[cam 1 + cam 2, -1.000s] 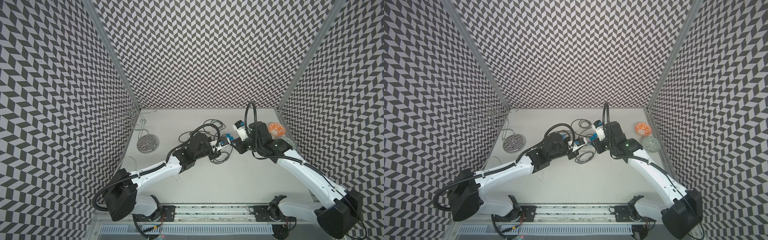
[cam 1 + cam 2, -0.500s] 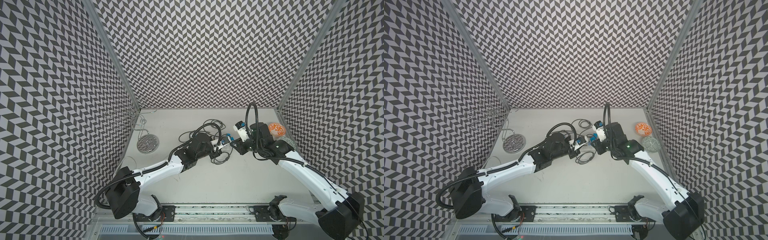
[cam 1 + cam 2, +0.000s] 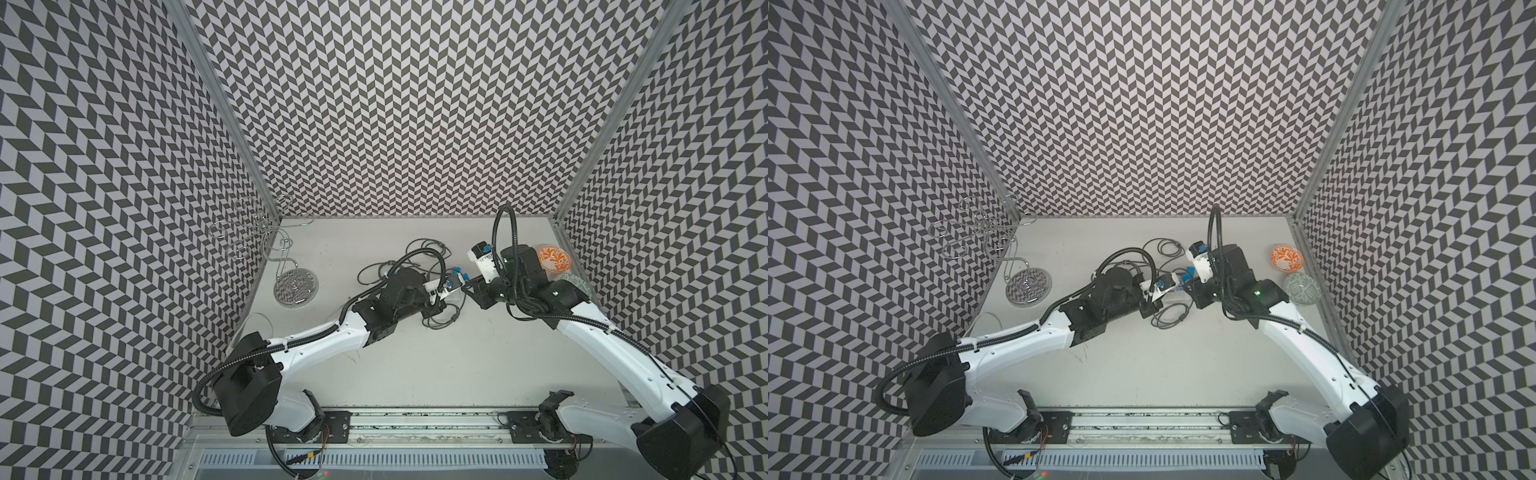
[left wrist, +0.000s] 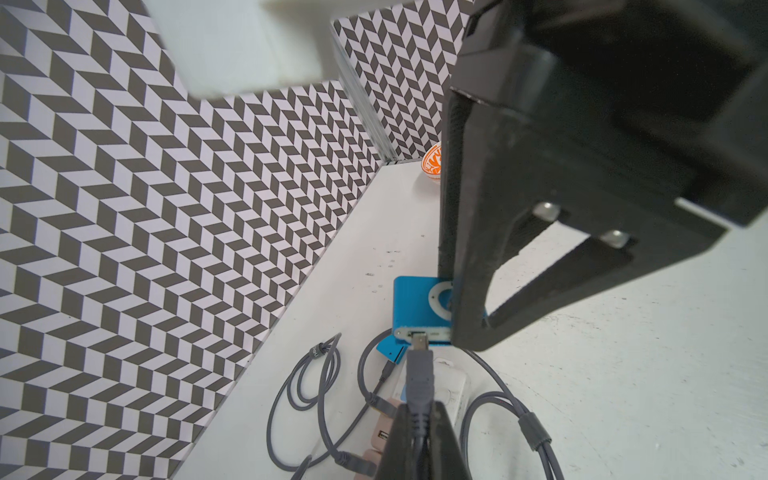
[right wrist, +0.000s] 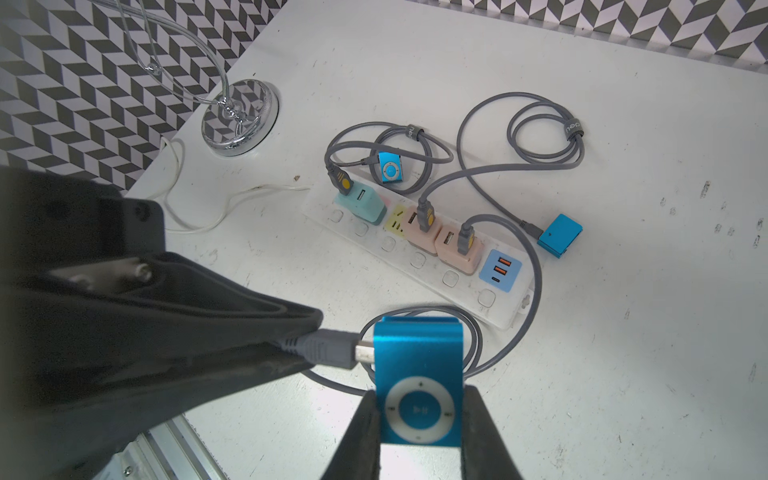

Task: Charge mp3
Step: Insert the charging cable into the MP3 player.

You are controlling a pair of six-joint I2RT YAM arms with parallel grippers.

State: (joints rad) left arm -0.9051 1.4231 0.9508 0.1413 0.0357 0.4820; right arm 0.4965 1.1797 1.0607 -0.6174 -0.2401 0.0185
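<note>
We log the right claw [image 5: 419, 405] clamping the blue mp3 player [image 5: 417, 357] by its sides above the bench [image 5: 623, 374]. Left claw [image 4: 420, 411] is clenched on the grey plug [image 4: 419, 374], its tip at the player's port; power strip [image 5: 415, 262] lies beyond.

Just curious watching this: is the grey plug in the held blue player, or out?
Not fully in. The grey plug shows bare metal at the edge of the blue player; whether its tip has entered, cannot tell.
</note>
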